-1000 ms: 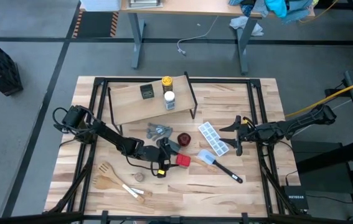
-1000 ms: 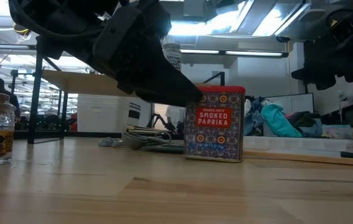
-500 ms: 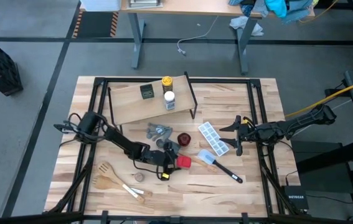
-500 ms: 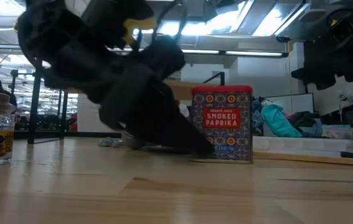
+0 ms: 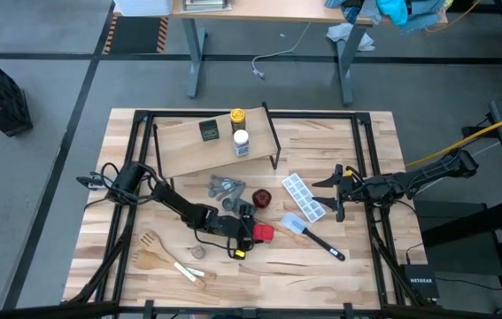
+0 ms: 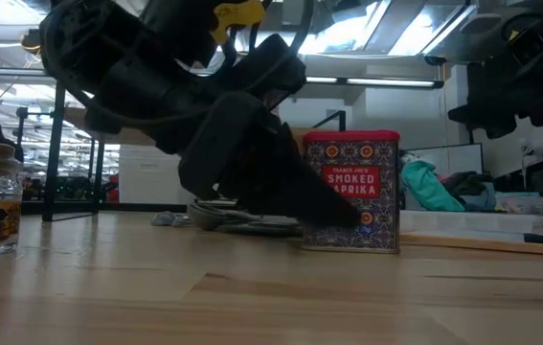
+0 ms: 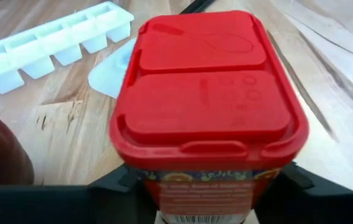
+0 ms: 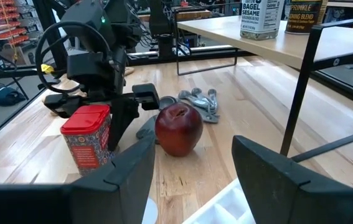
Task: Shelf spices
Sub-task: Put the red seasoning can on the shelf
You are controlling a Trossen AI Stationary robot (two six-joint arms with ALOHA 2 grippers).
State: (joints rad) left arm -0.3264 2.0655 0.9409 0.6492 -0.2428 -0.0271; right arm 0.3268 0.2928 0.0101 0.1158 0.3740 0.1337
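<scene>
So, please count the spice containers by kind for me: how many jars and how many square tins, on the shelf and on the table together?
Jars: 3 (white-capped jar, yellow-capped jar, tiny jar)
Square tins: 2 (red tin, dark grey tin)
Total: 5

Two slim matte-black jointed arms, each draped in looping black cables. The left gripper [image 5: 249, 229] carries a small yellow tag; the right gripper [image 5: 332, 193] ends in broad, flat black fingers [image 8: 281, 176].
</scene>
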